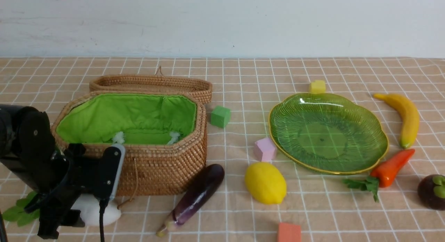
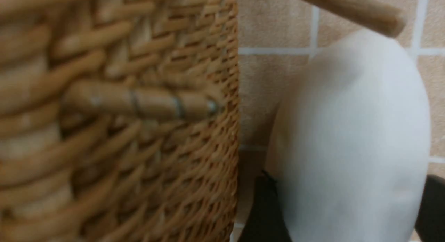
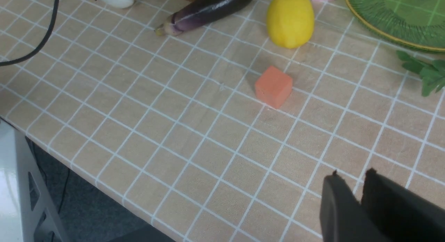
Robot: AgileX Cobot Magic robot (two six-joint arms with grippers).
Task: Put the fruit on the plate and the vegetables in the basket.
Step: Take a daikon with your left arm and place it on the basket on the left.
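Observation:
A white radish lies on the table in front of the wicker basket. My left gripper is closing on it, a black finger to each side of the radish beside the basket wall. Along the front lie the eggplant, the lemon and the carrot-like vegetable. The green plate stands bare, with the banana to its right and the mangosteen at the right edge. My right gripper hangs shut and empty over the near table, out of the front view.
The basket lid leans behind the basket. Foam cubes are scattered about: green, pink, yellow and orange. A wooden toggle hangs by the radish. The table's near edge drops off below my right gripper.

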